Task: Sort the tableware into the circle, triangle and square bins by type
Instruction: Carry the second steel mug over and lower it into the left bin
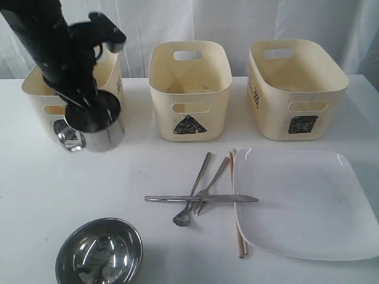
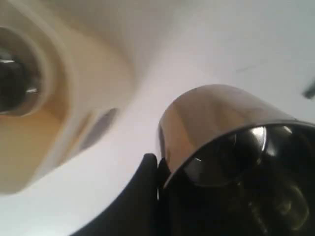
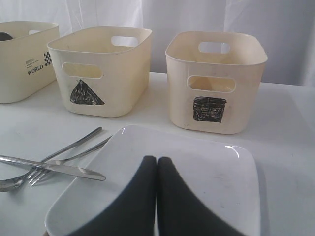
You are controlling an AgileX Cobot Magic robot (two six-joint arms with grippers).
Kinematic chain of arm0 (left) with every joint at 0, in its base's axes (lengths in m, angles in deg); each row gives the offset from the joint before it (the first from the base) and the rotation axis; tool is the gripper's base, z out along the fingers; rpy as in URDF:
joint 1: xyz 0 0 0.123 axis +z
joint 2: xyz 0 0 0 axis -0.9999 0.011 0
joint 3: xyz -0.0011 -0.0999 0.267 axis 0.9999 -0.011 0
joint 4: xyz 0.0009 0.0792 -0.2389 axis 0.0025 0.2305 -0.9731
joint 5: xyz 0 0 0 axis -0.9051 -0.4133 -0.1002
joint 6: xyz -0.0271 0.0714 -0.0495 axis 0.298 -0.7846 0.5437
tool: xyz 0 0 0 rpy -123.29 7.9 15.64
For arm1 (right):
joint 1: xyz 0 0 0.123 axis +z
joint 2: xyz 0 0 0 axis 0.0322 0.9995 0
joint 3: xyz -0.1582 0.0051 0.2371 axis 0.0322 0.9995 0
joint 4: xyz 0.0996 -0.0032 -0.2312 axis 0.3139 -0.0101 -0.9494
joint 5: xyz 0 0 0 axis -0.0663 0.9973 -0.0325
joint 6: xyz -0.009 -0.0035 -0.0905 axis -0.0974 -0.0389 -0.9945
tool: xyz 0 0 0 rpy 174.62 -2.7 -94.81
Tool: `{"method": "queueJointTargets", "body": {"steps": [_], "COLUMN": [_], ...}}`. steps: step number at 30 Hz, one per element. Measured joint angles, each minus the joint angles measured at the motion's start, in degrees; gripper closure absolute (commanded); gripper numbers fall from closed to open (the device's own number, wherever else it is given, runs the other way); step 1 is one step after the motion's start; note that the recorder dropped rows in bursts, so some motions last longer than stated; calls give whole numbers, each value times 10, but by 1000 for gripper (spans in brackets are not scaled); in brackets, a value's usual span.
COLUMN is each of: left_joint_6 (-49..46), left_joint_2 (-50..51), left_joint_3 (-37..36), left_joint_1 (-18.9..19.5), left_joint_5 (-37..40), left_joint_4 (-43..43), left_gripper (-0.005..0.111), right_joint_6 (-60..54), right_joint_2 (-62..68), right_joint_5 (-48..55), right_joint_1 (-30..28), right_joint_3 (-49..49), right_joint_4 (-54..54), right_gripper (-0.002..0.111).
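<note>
Mug (image 1: 98, 131), pinched at its rim by our left end effector (image 1: 92, 112), hangs low just before the left bin (image 1: 37, 94), so we could knock its wall unless we lift higher, while our right end effector (image 3: 157, 196), pressed together and empty, hangs well apart from that bin.

The left arm (image 1: 56, 41) slopes down from the upper left, well to the left of the white plate (image 1: 308, 207). The left gripper (image 1: 92, 111) points downward, with its jaws clamped on the rim of a steel mug (image 1: 105, 135). The right gripper (image 3: 157, 196) is held short of the plate's near edge, its fingers (image 3: 140, 201) pressed together.
</note>
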Motion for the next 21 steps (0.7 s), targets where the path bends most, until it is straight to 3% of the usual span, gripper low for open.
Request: {"method": "queueJointTargets", "body": {"steps": [5, 11, 15, 21], "left_joint_6": [76, 153, 233, 297], "left_joint_2": [-13, -13, -3, 49], "left_joint_3": [44, 55, 61, 70], "left_joint_1": [0, 4, 45, 118], "left_joint_5": [-9, -114, -204, -272], "left_joint_4": [151, 252, 306, 319], "left_gripper": [107, 107, 107, 107], "right_joint_6": [4, 4, 4, 5], "right_joint_2": [0, 0, 0, 0], "right_joint_5": [0, 0, 0, 0], "right_joint_1": [0, 0, 0, 0], "right_joint_3": [0, 0, 0, 0], "right_joint_4": [0, 0, 0, 0], "right_gripper": [108, 108, 108, 108]}}
